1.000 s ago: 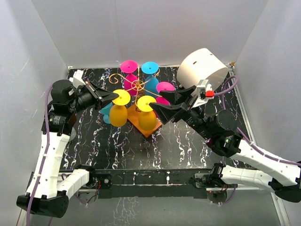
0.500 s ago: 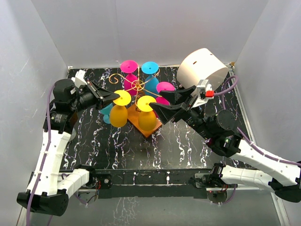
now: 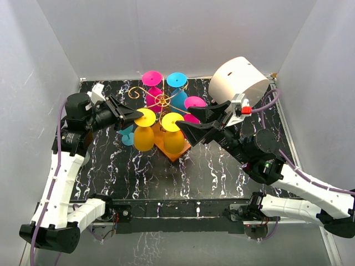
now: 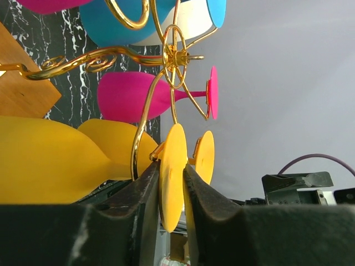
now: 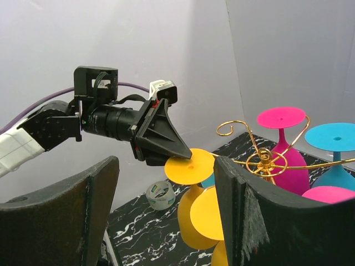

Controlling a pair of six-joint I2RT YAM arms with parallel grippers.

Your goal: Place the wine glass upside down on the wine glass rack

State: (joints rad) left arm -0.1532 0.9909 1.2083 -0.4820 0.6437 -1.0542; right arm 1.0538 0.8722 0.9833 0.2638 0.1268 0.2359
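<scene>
The wine glass rack stands near the far edge of the black marbled tabletop, about midway between the side edges, and its orange base reaches toward the middle. From that base to the near edge runs open marbled surface. White walls close the left, far and right edges. A white drum fills the far right corner, just behind the right gripper.

The left arm rises along the left edge, its wrist turned level and pointing right at the rack. The left gripper has a finger on each side of the round foot of the yellow wine glass, which hangs bowl down from a curled arm on the rack's near left side. Whether the fingers press the foot or stand just off it cannot be told.

The right arm stretches from the near right corner toward the rack, its jaws spread wide around nothing, near a second yellow glass and a pink glass
</scene>
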